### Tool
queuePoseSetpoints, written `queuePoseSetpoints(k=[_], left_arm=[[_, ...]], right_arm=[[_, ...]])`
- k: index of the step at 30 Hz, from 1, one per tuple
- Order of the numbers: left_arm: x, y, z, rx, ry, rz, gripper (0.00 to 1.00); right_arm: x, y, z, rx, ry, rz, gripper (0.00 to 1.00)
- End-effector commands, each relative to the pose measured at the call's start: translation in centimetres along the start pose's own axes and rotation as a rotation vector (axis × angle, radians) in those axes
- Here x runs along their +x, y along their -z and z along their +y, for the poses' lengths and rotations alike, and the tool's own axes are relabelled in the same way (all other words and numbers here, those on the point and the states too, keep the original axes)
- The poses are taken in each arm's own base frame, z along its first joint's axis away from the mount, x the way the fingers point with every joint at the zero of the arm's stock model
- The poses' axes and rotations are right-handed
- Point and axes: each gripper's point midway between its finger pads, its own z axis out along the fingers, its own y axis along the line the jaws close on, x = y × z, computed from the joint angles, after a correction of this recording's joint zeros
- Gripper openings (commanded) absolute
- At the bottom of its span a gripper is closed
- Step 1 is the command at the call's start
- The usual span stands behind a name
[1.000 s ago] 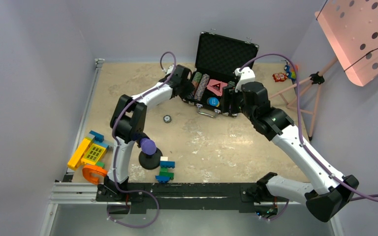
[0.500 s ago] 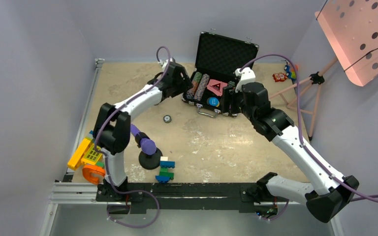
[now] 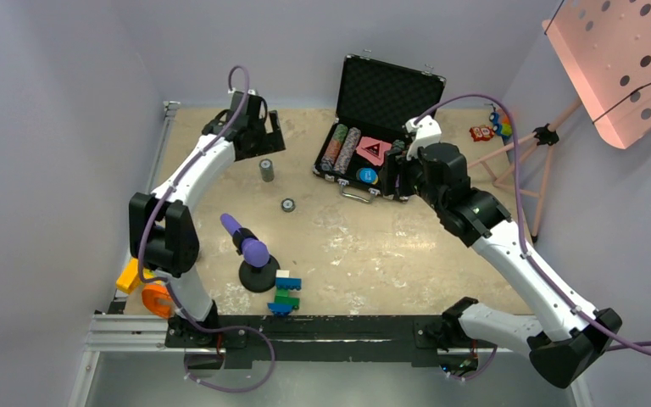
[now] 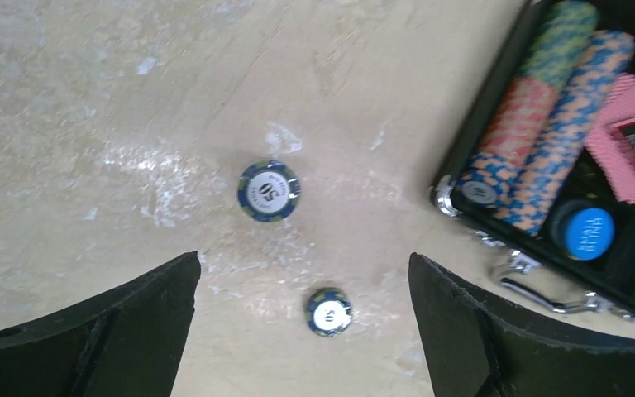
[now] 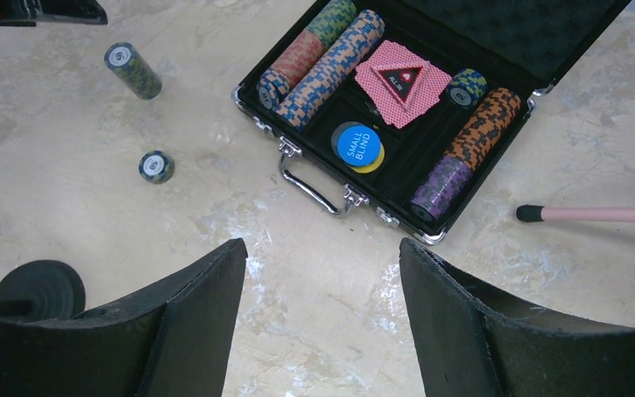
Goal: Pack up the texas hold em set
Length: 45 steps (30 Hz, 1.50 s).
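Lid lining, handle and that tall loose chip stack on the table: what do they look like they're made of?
Lid lining: matte black with a pitted texture, most likely foam.
Handle: bright silver with sharp highlights, probably chromed metal.
Chip stack: dull blue and green striped rims with a printed white centre; plastic or clay composite, the look doesn't settle which.

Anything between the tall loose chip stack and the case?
No. In the right wrist view the table between the tall chip stack and the case is bare; the short chip stack lies off that line.
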Motion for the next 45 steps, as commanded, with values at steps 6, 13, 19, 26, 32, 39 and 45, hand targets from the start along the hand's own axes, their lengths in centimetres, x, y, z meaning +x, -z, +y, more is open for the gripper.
queuePoseSetpoints(k=[6,13,19,26,32,39,45], left_arm=[[1.1,-2.4,2.8,-0.086,-0.192,0.144,1.00],[1.8,-4.7,4.3,-0.146,-0.204,0.182,0.99],[2.3,-6.2,4.4,-0.129,-0.205,0.213,0.92],[2.8,-7.6,4.1,-0.119,-0.210,0.240,0.78],[3.2,-8.5,4.0,-0.114,-0.213,0.258,0.72],[3.4,-9.5,4.2,-0.124,-0.221,0.267,0.58],[4.3,-10.1,4.2,-0.113,-0.223,0.290,0.30]], right_arm=[[0.2,-0.4,0.3,-0.019,0.028,0.013,0.72],[1.0,-0.4,-0.1,-0.001,0.033,0.035,0.72],[1.5,-0.6,-0.3,0.007,0.034,0.046,0.71],[1.6,-0.7,-0.5,0.018,0.038,0.048,0.71],[1.7,-0.8,-0.6,0.024,0.039,0.053,0.71],[1.8,-0.8,-0.7,0.029,0.040,0.053,0.70],[1.7,-0.8,-0.8,0.034,0.041,0.053,0.70]])
